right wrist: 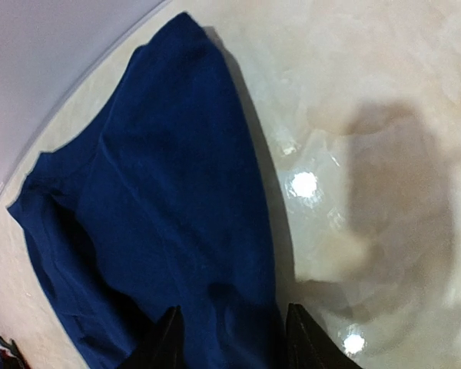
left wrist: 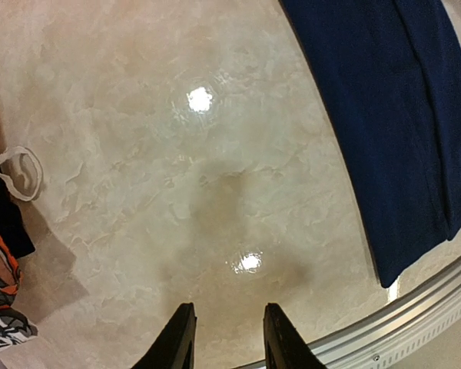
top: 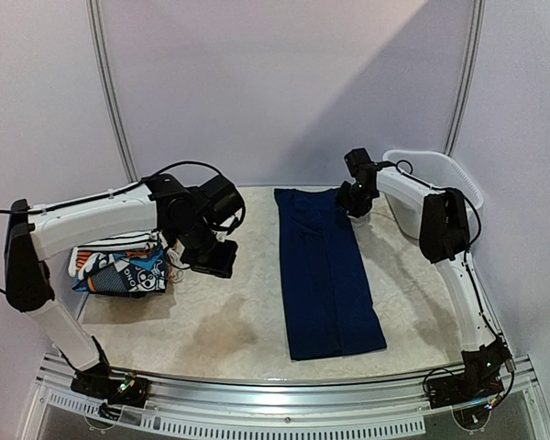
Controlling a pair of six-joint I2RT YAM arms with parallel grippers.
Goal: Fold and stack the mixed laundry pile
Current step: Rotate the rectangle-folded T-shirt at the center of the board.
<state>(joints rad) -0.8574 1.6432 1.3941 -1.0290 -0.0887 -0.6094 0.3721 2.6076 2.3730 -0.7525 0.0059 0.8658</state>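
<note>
Navy blue garment (top: 330, 275): long folded strip, middle of table (top: 229, 339). Right gripper (right wrist: 233, 307) over far end, jaws parted, holding nothing. Left gripper (left wrist: 228, 307) well apart, jaws parted, empty. Risk: pinching top layer only, unfolding strip.

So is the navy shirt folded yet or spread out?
Partly folded: the navy shirt lies flat as one long narrow strip, sides tucked in, not folded crosswise.

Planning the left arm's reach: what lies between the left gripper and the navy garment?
Only bare tabletop, seen in the left wrist view, between left gripper and navy garment.
</note>
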